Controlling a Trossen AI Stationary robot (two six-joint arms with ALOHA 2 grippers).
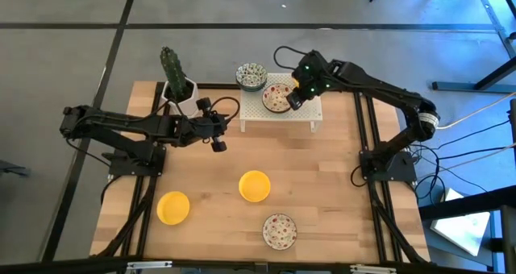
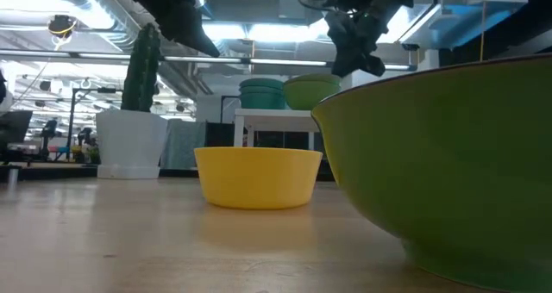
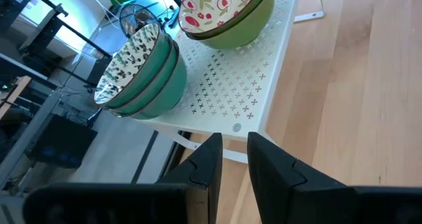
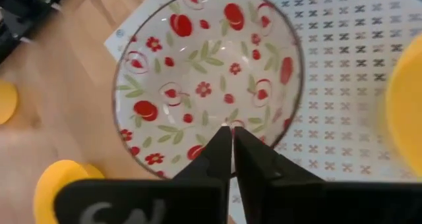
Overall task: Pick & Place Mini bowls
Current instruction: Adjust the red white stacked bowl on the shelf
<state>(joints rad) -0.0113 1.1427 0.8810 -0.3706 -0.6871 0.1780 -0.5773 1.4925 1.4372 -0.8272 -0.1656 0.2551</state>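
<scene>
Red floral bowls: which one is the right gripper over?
The red floral bowl on the white rack, directly under the right gripper. The other floral bowl sits alone at the table's near edge.

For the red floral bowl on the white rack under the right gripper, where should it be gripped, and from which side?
Probably by the rim, from above. The red floral bowl sits upright and open on the white rack, nested in a green bowl, so only its thin edge is free. One finger inside, one outside; the right gripper is shut and must open first.
</scene>
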